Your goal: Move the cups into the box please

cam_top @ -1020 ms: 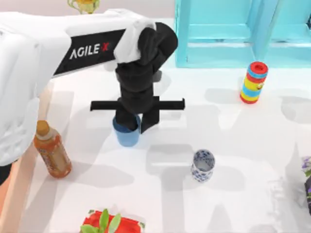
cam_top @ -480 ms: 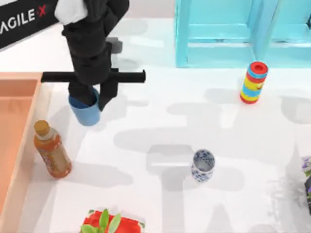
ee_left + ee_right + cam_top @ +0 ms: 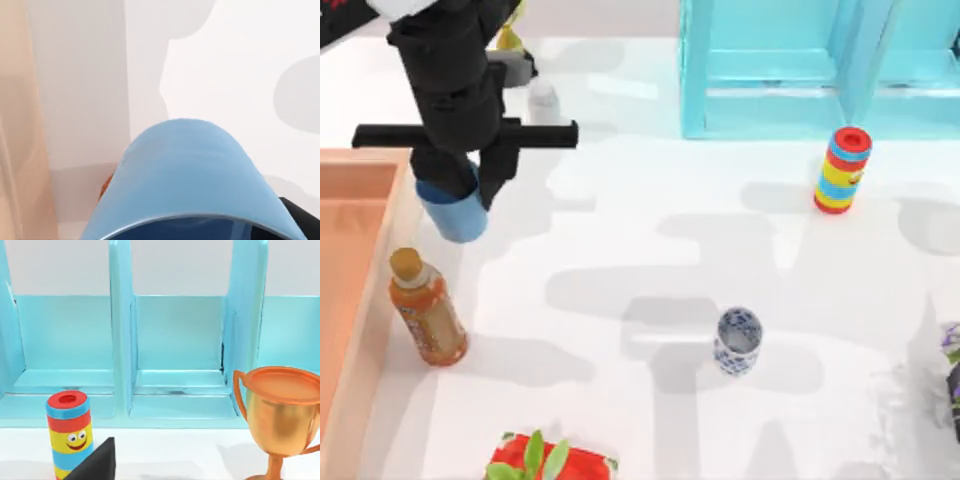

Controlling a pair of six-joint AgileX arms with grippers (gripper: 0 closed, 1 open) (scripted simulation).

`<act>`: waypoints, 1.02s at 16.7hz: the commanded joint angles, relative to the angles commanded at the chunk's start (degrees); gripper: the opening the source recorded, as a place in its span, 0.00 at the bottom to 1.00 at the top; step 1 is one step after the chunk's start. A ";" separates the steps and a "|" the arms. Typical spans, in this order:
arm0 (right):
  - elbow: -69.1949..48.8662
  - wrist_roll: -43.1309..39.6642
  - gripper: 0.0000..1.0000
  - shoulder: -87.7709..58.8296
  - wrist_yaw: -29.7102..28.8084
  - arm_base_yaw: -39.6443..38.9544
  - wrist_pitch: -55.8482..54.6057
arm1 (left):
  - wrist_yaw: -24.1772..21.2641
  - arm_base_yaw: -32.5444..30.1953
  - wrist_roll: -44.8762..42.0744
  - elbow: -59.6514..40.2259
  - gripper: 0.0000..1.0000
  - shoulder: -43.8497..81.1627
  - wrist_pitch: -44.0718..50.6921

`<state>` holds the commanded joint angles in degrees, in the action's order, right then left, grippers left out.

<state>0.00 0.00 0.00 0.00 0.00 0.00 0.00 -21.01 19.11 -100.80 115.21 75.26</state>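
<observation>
Blue cup (image 3: 453, 215) in upper left of top view, upright, long axis vertical, rim tucked up under left gripper (image 3: 460, 185); fingers clamped on rim, one inside, one outside. Looks lifted clear of counter (image 3: 650, 250), though height hard to judge from above. Left wrist view: cup wall (image 3: 185, 170) close up, box edge (image 3: 20, 125) along one side. Box (image 3: 355, 290) at left edge of frame, its near rim just left of cup, cup not yet over it. Key relation: box interior lies directly left of held cup, so short leftward carry, then lower and release. Tea bottle (image 3: 425, 310) stands just below cup, hugging box rim; keep clear on the way. Patterned cup (image 3: 737, 341) lower centre-right, upright, well apart from box and from the left arm. Right gripper (image 3: 92, 462) faces turquoise cabinet (image 3: 175, 350), beside striped cylinder (image 3: 69, 432) and trophy (image 3: 280, 415); finger state cannot tell.
</observation>
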 joint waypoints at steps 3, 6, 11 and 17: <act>0.00 0.00 1.00 0.00 0.00 0.00 0.00 | -0.26 5.71 -5.62 2.96 0.00 -4.66 -0.09; 0.00 0.00 1.00 0.00 0.00 0.00 0.00 | -0.26 15.71 -14.86 9.24 0.00 -11.86 0.73; 0.00 0.00 1.00 0.00 0.00 0.00 0.00 | 0.87 31.52 -28.85 23.20 0.00 -26.10 2.97; 0.00 0.00 1.00 0.00 0.00 0.00 0.00 | 1.38 35.11 -34.17 32.22 0.00 -36.95 3.70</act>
<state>0.00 0.00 0.00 0.00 0.00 0.00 1.38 14.09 -15.07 -68.57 78.26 78.95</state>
